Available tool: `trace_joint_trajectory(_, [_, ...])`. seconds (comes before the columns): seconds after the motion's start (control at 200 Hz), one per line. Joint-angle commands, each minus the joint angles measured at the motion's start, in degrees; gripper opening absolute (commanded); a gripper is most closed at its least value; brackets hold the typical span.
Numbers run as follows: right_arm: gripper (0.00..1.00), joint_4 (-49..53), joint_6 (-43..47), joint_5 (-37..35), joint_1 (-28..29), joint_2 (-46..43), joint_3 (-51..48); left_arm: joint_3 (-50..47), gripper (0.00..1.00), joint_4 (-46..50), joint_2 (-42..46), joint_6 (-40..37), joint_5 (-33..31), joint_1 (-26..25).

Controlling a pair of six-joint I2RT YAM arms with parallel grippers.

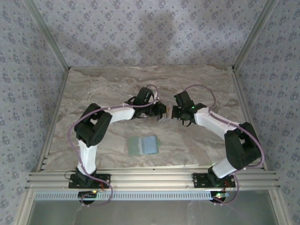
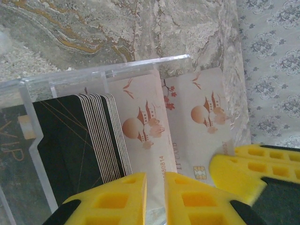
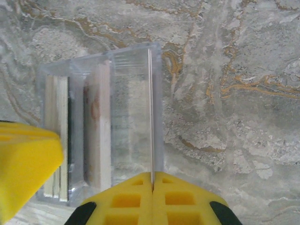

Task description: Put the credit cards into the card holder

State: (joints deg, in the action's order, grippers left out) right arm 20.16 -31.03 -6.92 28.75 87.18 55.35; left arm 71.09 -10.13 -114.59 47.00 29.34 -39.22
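Grips a clear case [image 2: 108, 70] with the left end effector [image 2: 154, 187], fingers narrow on its near edge. Pinches one credit card [image 2: 201, 122] with the right end effector [image 3: 152, 180], closed flat on it at the case's bare end: cream face, orange-red pagoda and sun, gold chip. Carries more credit cards [image 2: 140, 122] upright in the case, cream and black. Has a flat thing on the worktop [image 1: 197, 84] near the arm bases, well apart from both end effectors, sage-green beside pale blue.
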Motion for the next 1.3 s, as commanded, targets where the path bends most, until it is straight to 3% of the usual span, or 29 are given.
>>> trace_joint_trajectory(0.0, [0.00, 3.04, 0.39, -2.84, 0.79, -2.31, 1.86, -0.47, 0.18, 1.08, -0.90, -1.28, 0.19, 0.60])
trace_joint_trajectory(0.3, [0.00, 2.71, -0.17, -0.07, 2.02, -2.40, 1.92, 0.06, 0.18, 1.16, 1.15, -1.66, 2.29, 0.60])
trace_joint_trajectory(0.565, [0.00, 2.70, -0.26, -5.30, 4.35, -6.77, 0.90, -0.77, 0.18, 1.17, 2.79, -2.09, 2.21, 0.71])
trace_joint_trajectory(0.964, [0.00, -1.57, -1.28, 3.71, 3.44, -2.74, 1.16, -1.69, 0.18, 0.97, 5.41, -1.91, 1.60, 0.82])
trace_joint_trajectory(1.294, [0.00, -2.38, -1.61, 4.40, 2.12, -0.51, 0.27, 1.14, 0.17, 2.75, 3.14, -2.80, 2.40, -0.02])
